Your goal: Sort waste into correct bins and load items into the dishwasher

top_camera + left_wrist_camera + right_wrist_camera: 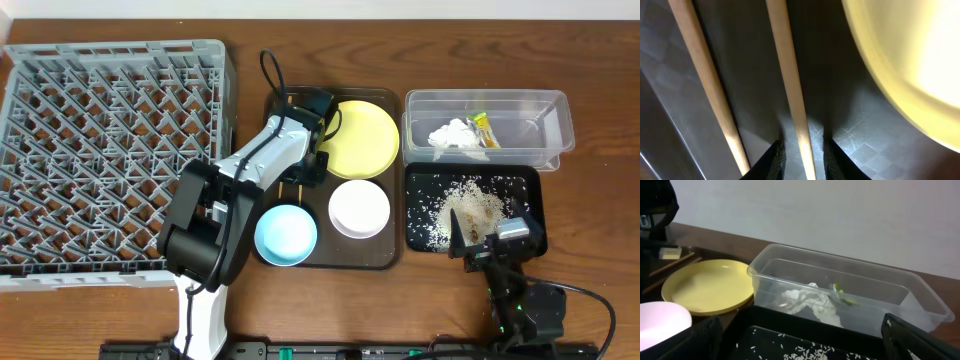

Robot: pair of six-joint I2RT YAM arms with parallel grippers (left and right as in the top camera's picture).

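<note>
My left gripper (305,165) is low over the brown serving tray, left of the pale yellow plate (362,138). In the left wrist view its fingers (804,159) straddle one wooden chopstick (790,85) with a gap on each side; the second chopstick (710,90) lies to the left. My right gripper (470,235) is open and empty over the front of the black tray (525,185), which holds rice scraps (470,205). The clear tub (540,105) holds the tissue (452,136) and the wrapper (485,130). The grey rack (100,150) is at the left.
The brown serving tray (392,255) also carries a white bowl (359,208) and a light blue bowl (285,235). The left arm reaches across the rack's right edge. A pale wall stands behind the tub in the right wrist view.
</note>
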